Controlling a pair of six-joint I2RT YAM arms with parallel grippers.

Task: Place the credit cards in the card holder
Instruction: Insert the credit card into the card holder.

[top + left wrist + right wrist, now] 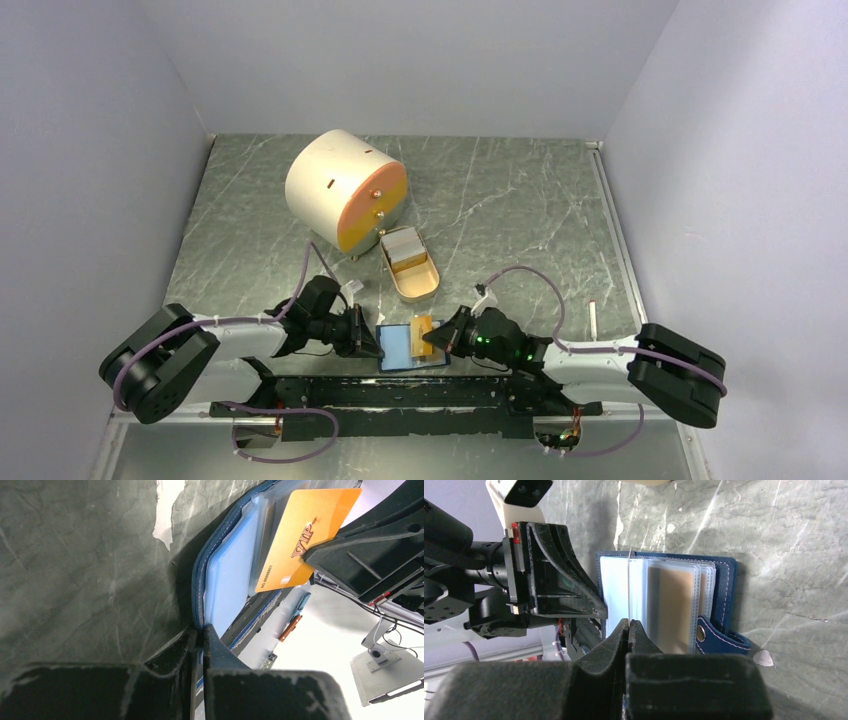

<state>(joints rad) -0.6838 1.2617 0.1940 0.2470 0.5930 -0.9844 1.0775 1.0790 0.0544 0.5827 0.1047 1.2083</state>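
Observation:
The card holder point(400, 350) lies open near the table's front edge, dark blue outside with pale blue clear sleeves point(227, 580) inside. My left gripper point(377, 345) point(202, 630) is shut on the holder's left cover edge. My right gripper point(433, 340) point(629, 623) is shut on an orange credit card point(305, 530) marked VIP. That card stands on edge over the open sleeves and shows as a thin line point(629, 585) in the right wrist view. One sleeve holds a tan card point(674, 605). More whitish-grey credit cards point(403, 246) sit stacked in a tan dish.
The tan oval dish point(418, 281) lies just beyond the holder. Behind it stands a big cream cylinder point(330, 180) with an orange face. The holder's closing tab point(721, 637) with a snap sticks out on its right side. A small white stick point(592, 318) lies at the right.

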